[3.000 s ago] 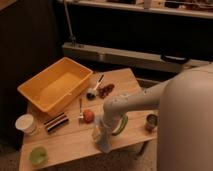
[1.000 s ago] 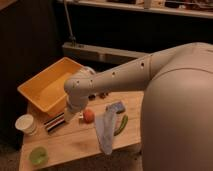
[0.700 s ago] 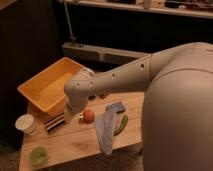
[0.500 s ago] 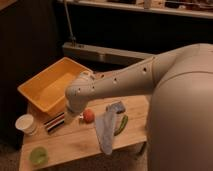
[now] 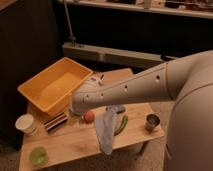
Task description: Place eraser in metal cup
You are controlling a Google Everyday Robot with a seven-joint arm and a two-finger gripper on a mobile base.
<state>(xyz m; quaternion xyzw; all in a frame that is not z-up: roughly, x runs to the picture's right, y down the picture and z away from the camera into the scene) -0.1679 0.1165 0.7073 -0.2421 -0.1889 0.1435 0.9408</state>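
Your gripper [image 5: 106, 137] hangs over the desk's [image 5: 75, 146] middle; you cannot tell whether it is open or closed. A reddish ball [image 5: 89, 116] lies to the right of the eraser [image 5: 55, 122]. The metal cup [image 5: 152, 121] stands by the right edge.

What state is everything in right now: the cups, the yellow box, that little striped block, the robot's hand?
eraser: lying flat on the table by the yellow bin, not held
metal cup: upright, near the table's right end
white cup: upright
green cup: upright, open side up
yellow bin: open, looks empty
gripper: hangs over the table's middle, close to the eraser
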